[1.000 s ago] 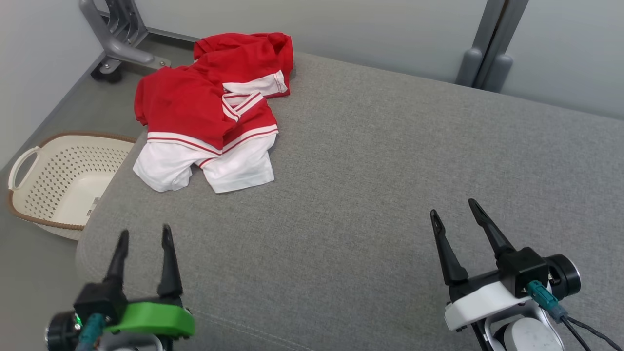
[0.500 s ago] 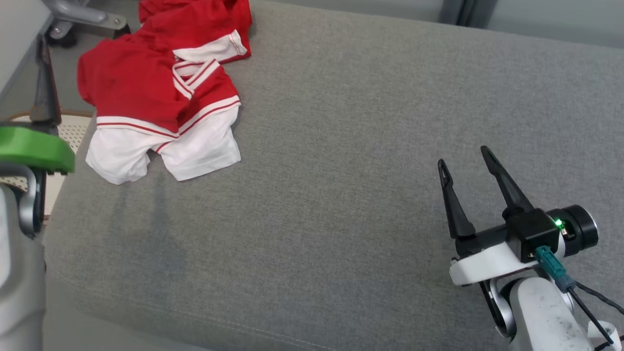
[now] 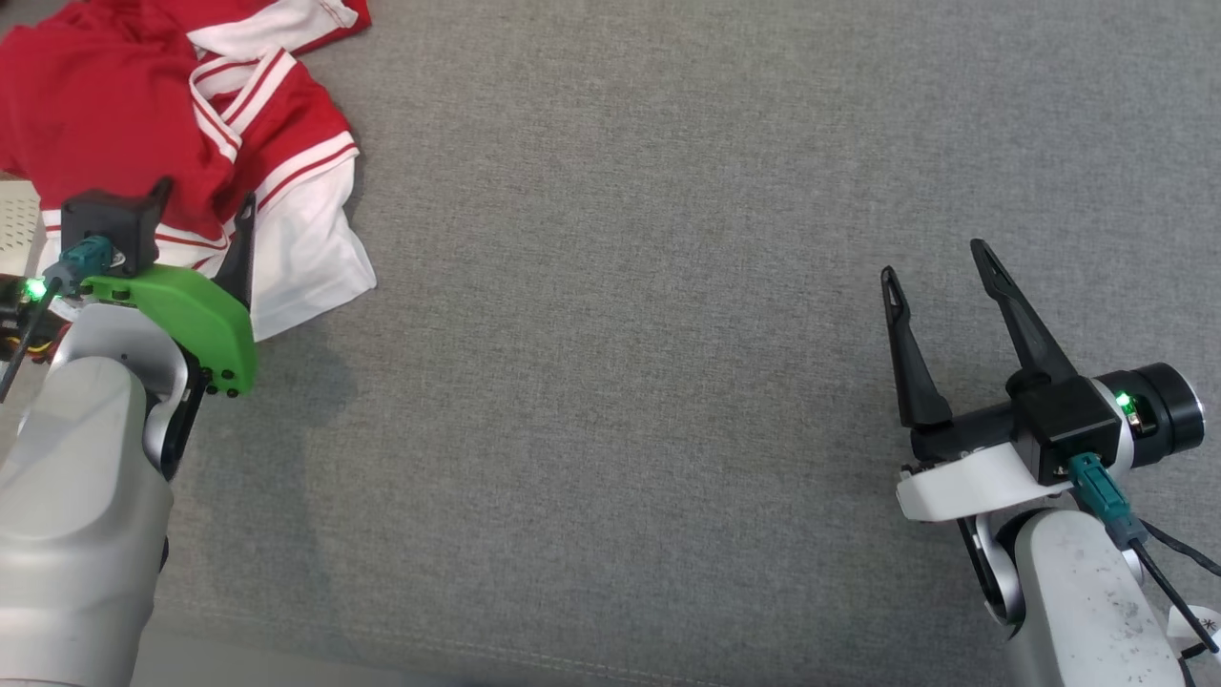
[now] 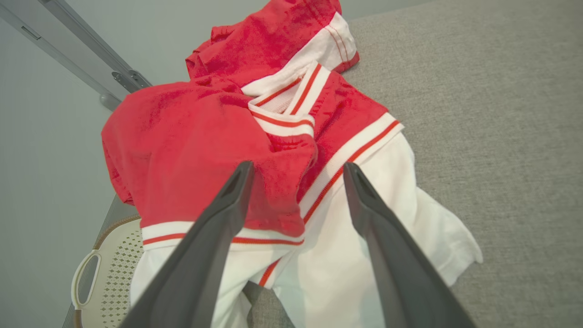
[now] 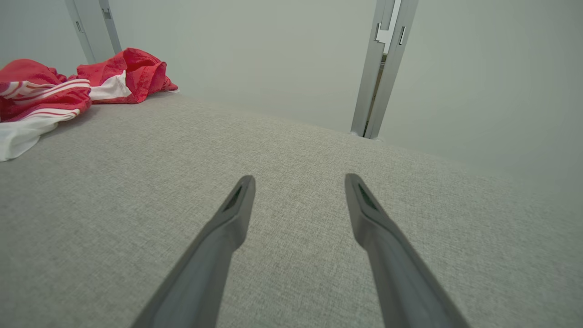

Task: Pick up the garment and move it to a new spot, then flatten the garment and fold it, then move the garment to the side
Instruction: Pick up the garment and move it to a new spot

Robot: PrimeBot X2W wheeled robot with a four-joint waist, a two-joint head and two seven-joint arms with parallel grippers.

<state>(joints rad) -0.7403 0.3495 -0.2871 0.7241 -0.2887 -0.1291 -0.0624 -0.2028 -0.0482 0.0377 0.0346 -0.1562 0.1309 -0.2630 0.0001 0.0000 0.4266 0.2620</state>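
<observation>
Jaws of the left gripper [image 4: 297, 166] stand spread and empty over the crumpled garment [image 4: 191, 150], whose red fold lies just beyond and between the tips, evidently lined up for the first pick. Right gripper [image 3: 935, 260] is likewise spread and empty above bare cushion [image 3: 620, 334], with the garment well off to its left. It is judged to be held clear until flattening.

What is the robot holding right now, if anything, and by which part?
Nothing is held. The left gripper points open-jawed at the red and white garment, not closed on any cloth; the right gripper stands open over the grey cushion.
</observation>
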